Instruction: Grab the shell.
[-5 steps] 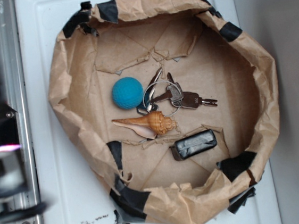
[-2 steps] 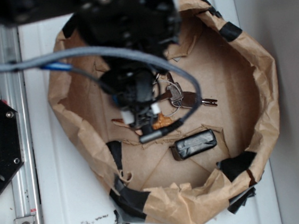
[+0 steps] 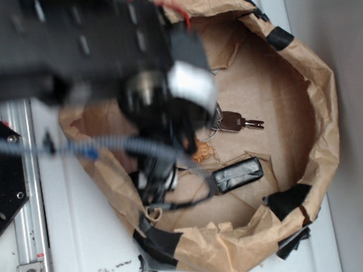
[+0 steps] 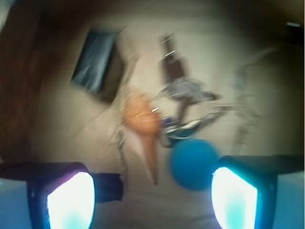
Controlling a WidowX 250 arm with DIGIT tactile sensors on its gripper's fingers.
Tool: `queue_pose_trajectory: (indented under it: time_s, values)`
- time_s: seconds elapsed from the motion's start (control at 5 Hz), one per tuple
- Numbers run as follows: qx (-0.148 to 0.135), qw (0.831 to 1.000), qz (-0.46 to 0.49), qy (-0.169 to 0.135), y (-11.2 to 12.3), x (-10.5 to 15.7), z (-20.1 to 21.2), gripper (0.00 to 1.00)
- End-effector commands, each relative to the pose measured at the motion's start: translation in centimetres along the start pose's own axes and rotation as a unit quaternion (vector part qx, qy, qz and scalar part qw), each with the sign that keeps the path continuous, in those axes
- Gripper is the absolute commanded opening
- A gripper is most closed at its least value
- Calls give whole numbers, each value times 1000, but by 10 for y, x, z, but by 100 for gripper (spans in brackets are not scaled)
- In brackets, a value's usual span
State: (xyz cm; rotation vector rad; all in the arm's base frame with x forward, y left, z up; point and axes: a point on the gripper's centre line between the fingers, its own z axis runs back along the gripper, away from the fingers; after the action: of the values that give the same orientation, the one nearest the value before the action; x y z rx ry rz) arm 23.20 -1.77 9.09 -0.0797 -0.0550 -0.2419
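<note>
The orange-tan shell [image 4: 144,125] lies on the brown paper floor of the bag, knobby end away from me, pale tail pointing toward my gripper. In the exterior view only its knobby end [image 3: 203,152] shows beside the arm. My gripper [image 4: 152,200] is open and empty, its two bright fingers [image 4: 70,202] wide apart above the floor. The shell's tail tip lies just ahead of the gap between them. The teal-blue ball [image 4: 194,164] sits right of the tail, close to the right finger. The exterior view hides the gripper behind the blurred arm [image 3: 159,106].
Silver keys on a ring [image 4: 183,90] lie just beyond the ball and also show in the exterior view [image 3: 235,122]. A black taped block [image 3: 237,174] lies near the shell. The crumpled paper bag wall [image 3: 325,114] rings everything, on a white surface.
The arm has swung in over the bag from the left and moved lower-left across it, now hiding the ball and most of the shell. The objects have not moved.
</note>
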Motion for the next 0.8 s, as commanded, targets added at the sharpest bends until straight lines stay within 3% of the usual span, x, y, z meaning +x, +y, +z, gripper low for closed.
queue_pose_trajectory:
  time_s: [0.0, 0.2, 0.4, 0.6]
  values:
    - [54, 997, -58, 6, -16, 27, -49, 100]
    - [53, 998, -41, 14, -7, 36, -63, 100]
    - [58, 998, -30, 18, -6, 41, -71, 0]
    - [56, 998, -24, 5, -5, 41, -50, 0]
